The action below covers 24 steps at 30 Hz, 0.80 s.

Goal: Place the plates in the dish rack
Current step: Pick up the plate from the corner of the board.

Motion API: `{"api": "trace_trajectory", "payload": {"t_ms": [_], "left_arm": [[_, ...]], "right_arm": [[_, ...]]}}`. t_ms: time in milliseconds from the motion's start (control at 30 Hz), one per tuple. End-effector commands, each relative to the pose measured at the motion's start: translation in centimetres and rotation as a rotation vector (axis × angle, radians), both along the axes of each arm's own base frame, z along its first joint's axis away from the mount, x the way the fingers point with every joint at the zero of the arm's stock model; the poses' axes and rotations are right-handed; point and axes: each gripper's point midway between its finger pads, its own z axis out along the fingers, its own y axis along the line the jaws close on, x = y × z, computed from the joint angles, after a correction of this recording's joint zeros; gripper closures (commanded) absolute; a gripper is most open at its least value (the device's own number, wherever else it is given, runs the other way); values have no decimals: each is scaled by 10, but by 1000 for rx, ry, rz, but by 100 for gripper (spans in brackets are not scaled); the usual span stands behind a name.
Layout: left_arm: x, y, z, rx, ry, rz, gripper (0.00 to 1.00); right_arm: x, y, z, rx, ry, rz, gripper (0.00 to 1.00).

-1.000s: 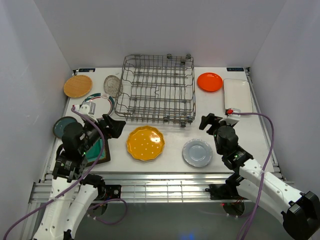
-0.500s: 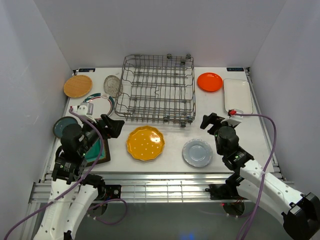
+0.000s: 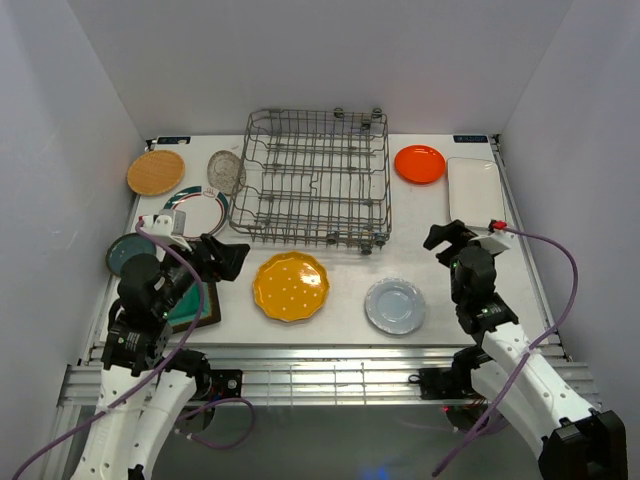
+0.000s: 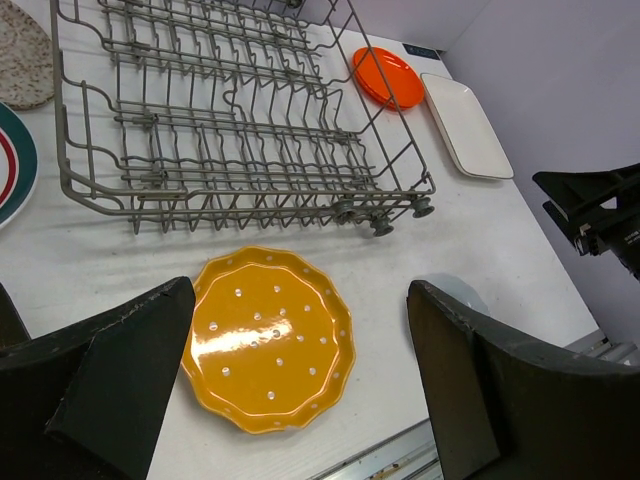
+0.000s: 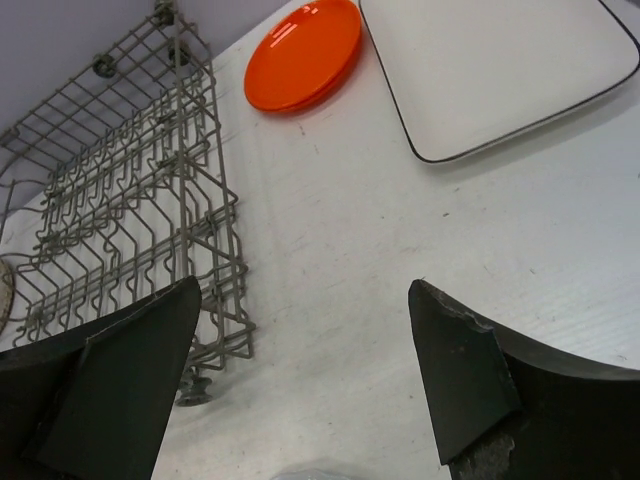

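**A:** Rack contents?

**B:** The dish rack (image 3: 305, 233) stands upright on the table (image 3: 340, 265), upper centre of the top view. All nine plates lie flat on the table, outside it.

**A:** Layout?

**B:** Left side:
- The wooden plate (image 3: 156, 172) is at upper left.
- The speckled grey-beige plate (image 3: 226, 172) is just beside the rack's left wall.
- The white green-rimmed plate (image 3: 203, 205) is below those two.
- The dark teal plate (image 3: 120, 252) is at the far left edge.
- The square teal brown-rimmed plate (image 3: 198, 305) is lower left, partly covered from view.

Below the rack:
- The yellow scalloped plate (image 3: 290, 286) is at centre.
- The pale grey plate (image 3: 395, 305) is to its right, and the two don't touch.

Right side:
- The orange-red plate (image 3: 420, 164) is near the rack's upper right corner.
- The white rectangular plate (image 3: 474, 190) is just beside it, with a small gap between them.

**A:** Grippers?

**B:** The left gripper (image 3: 228, 257) is at centre left, between the green-rimmed and yellow plates. Its jaws are spread wide and hold nothing. Its wrist view shows the yellow plate and the rack's front wall between the fingers (image 4: 120, 370).

The right gripper (image 3: 447, 235) is at centre right, below the rectangular plate and up-right of the grey one. Its jaws are also wide apart and hold nothing. Its wrist view has the orange-red and rectangular plates along the top and the rack's corner at left.
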Motion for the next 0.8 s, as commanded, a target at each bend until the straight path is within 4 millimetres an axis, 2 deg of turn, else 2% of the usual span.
{"api": "trace_trajectory", "payload": {"t_ms": [0, 67, 100, 167, 267, 300, 767], "left_arm": [[0, -2, 1, 4, -6, -15, 2], [-1, -1, 3, 2, -9, -10, 2], [-1, 0, 3, 3, -11, -3, 2], [-2, 3, 5, 1, -16, 15, 2], [-5, -3, 7, 0, -36, -29, 2], [-6, -4, 6, 0, -34, -35, 2], [-6, -2, 6, -4, -35, -24, 2]], "right_arm": [[6, -10, -9, 116, 57, -2, 10], [10, -8, -23, 169, 110, 37, 10], [12, -19, -27, 211, 125, -2, 8], [18, -23, -37, 255, 163, -10, 6], [26, -23, -43, 305, 183, 1, 6], [30, -33, -41, 315, 171, -29, 6], [56, -58, -52, 508, 181, -181, 4]]}}
